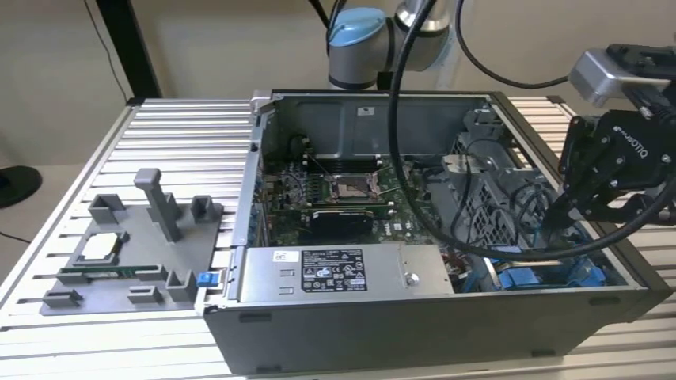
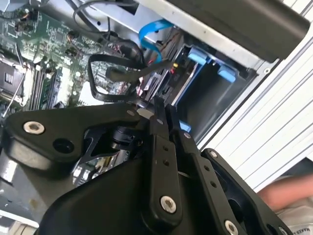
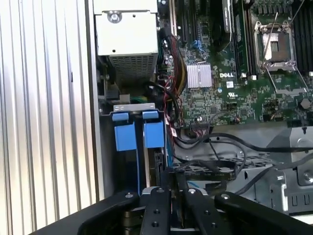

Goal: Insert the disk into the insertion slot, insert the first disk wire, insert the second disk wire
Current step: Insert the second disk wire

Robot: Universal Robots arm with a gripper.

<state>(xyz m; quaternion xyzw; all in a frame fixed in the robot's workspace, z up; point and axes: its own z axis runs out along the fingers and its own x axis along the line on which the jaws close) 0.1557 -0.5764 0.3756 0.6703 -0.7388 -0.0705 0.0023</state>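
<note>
Pinching a black wire (image 2: 115,73), the gripper (image 2: 164,115) hovers narrow over the insertion slot (image 3: 137,132); wire-plugging needs careful alignment.

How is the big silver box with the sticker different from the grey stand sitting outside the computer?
The silver box sits inside the computer case, along its near wall; the grey stand rests outside on the ribbed table, toward the exterior view's left. The silver box is shiny metal with a black printed sticker; the grey stand is dull and plain. The silver box is one flat-topped block; the grey stand has posts sticking up. Both are grey.
</note>
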